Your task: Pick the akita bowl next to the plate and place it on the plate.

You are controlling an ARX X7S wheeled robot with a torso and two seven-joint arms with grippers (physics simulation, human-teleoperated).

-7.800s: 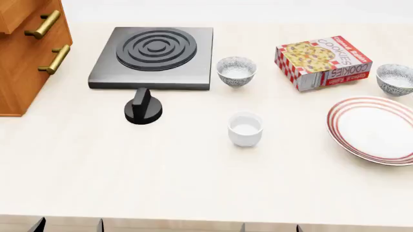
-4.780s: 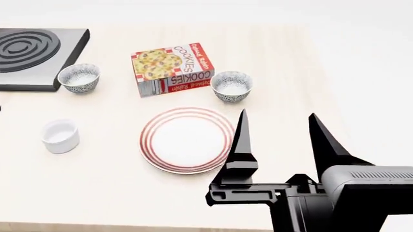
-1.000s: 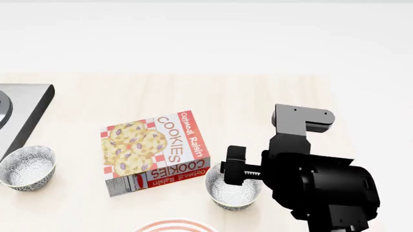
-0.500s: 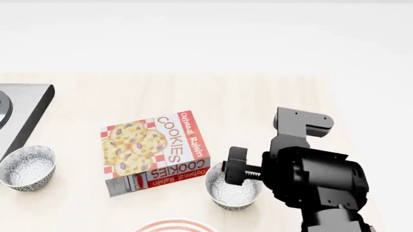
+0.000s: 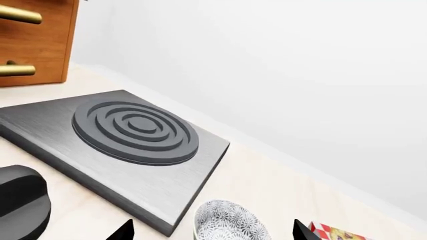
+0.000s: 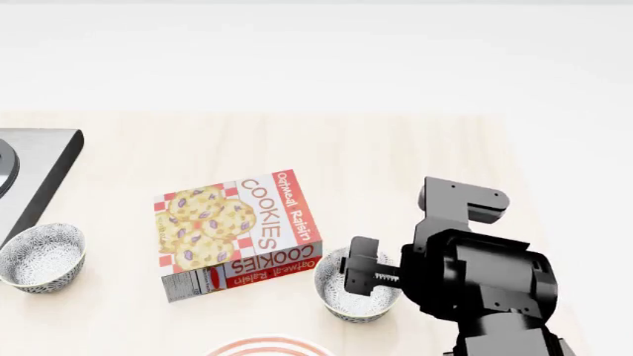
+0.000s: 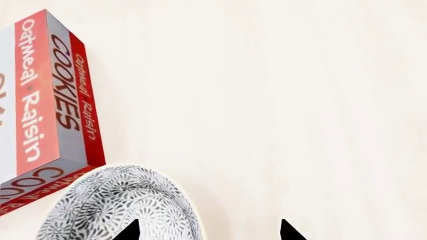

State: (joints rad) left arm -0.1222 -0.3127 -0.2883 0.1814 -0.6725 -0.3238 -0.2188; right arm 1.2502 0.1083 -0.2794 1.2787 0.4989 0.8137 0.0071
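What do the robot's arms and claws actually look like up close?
Only the right arm shows well: bulky rounded black housings, with a black angular bracket on top bearing two small holes. A ridged, screw-like bar runs out to a black clamp block. In the wrist views both grippers show only as pointed black fingertips. No cables or markings are visible.

Pale wood-grain bench, matt, evenly lit. Plain white wall directly behind bench, meeting it at a thin pale edge. Orange-brown wooden cabinet with brass bar handles, standing on bench near wall. Soft, diffuse light throughout.
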